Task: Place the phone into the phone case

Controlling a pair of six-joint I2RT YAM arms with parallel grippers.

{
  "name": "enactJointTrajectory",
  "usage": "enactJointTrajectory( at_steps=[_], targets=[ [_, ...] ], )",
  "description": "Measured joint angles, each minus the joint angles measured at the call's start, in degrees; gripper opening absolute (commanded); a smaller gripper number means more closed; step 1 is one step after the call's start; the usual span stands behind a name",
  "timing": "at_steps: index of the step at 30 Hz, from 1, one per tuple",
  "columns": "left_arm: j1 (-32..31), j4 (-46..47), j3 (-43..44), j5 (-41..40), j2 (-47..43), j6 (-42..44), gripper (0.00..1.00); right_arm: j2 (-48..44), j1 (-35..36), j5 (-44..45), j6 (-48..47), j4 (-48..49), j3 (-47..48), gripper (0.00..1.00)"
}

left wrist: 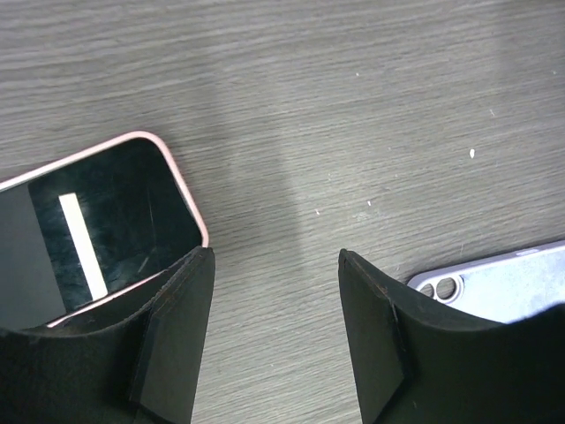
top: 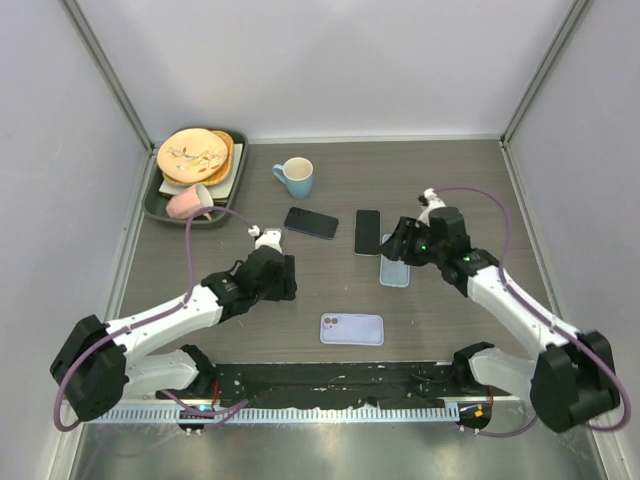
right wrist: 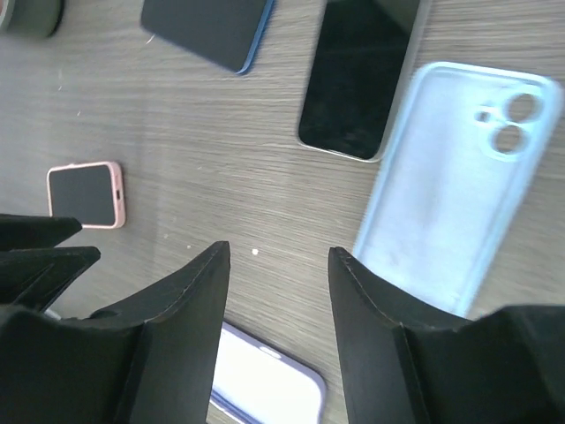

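Hovering right tool (right wrist: 279, 250) partly open, empty, beside blue case (right wrist: 450, 177); left tool (left wrist: 276, 253) likewise.

Tabletop (top: 450, 170): grey-brown, with a fine wood-grain pattern running left to right.

Tray (top: 150, 205), upper left of the frame: dark green.

Top plate (top: 192, 154): cream-orange with a deeper orange rim. It carries a scattered motif, apparently floral, too small to confirm.

Cup (top: 188, 202): pink.

Mug (top: 296, 177): light blue outside, pale inside.

Blue-edged phone (top: 310, 222), centre of the frame: dark face, blue border.

Black phone (top: 367, 232): glossy black, no pattern.

Phone case (top: 394, 265): pale blue, plain.

Lavender case (top: 351, 329), lower centre: plain lavender.

Pink-rimmed phone (left wrist: 88, 230): black screen with a white reflected bar, pink edge.

Left arm (top: 160, 322): white links, black joints.

Cable (top: 188, 250): mauve.
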Motion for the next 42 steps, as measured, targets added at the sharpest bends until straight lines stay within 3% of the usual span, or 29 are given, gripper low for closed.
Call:
enactJointTrajectory(
  at_steps=[8, 20, 35, 40, 42],
  targets=[
    [0.0, 3.7, 1.9, 7.5, 8.1, -0.2, 0.62, -13.7, -8.2, 2.3, -0.7, -8.2, -5.1, 0.56],
    [-0.9, 12.0, 1.6, 23.5, 13.7, -1.7, 0.56, -11.6, -8.5, 1.6, 0.3, -9.5, -6.3, 0.55],
    [-7.6, 13.5, 0.8, 23.2, 17.5, -3.4, 0.40, -9.0, -8.5, 0.3, 1.3, -8.2, -6.9, 0.55],
    [-9.3, 14.1, 1.3, 21.9, 19.6, -3.9, 0.29, -8.7, -8.5, -0.1, 1.3, -8.2, -6.9, 0.55],
    [-10.2, 13.7, 2.0, 20.5, 20.4, -3.8, 0.20, -8.7, -8.5, -0.1, 1.3, -8.2, -6.9, 0.55]
  ],
)
